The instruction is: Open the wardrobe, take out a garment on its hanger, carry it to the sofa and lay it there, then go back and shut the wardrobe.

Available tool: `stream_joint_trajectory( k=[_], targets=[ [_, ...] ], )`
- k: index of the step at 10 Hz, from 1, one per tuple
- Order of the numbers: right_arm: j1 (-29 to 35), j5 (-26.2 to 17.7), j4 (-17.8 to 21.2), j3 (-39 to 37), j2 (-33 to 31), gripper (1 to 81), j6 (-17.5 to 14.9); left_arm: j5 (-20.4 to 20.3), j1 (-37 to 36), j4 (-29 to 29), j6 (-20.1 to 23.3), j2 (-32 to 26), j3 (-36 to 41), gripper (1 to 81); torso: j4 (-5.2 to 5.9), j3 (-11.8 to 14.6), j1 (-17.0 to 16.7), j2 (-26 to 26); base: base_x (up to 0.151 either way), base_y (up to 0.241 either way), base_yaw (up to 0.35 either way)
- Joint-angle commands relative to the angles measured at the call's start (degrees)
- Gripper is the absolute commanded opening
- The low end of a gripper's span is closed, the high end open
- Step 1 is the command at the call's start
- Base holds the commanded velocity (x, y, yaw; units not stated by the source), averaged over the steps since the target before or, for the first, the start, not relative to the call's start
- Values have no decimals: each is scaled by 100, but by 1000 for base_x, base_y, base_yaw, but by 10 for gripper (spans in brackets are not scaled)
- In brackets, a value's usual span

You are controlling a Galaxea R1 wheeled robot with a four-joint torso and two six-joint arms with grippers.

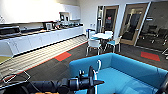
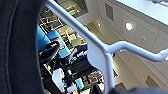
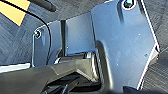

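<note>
The bright blue sofa point(image 1: 130, 72) lies right in front of me, low in the head view. My left arm reaches in from the lower left, and my left gripper point(image 1: 93, 80) is shut on the white hanger point(image 1: 99, 65), whose hook stands up in front of the sofa. In the left wrist view the hanger point(image 2: 98, 53) crosses close to the camera, with the black garment point(image 2: 17, 50) as dark cloth beside it. The right wrist view gives dark robot parts above grey carpet.
A white table point(image 1: 102, 35) with white chairs and teal seats stands beyond the sofa. A long white kitchen counter point(image 1: 45, 37) runs along the left wall. Wooden-framed glass doors point(image 1: 132, 22) are at the back right. Red carpet patches point(image 1: 62, 56) mark the dark floor.
</note>
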Motion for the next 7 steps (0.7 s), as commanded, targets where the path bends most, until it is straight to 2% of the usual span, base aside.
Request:
stream_joint_trajectory(
  k=[1,4,6,7],
  targets=[
    [167,-281,-11,34,30,811,0,-230,-836,154,40,25,285,10,0,0,0,0,72,0,0],
    [167,-281,-19,34,30,811,-9,-222,-835,154,49,69,285,10,0,0,-11,-2,82,0,0],
    [168,-281,-19,34,30,811,0,-212,-835,154,49,78,285,10,0,-234,-6,0,88,0,0],
    [167,-281,-19,34,21,811,-9,-204,-835,154,41,95,276,10,0,-459,-6,0,89,0,0]
  ],
)
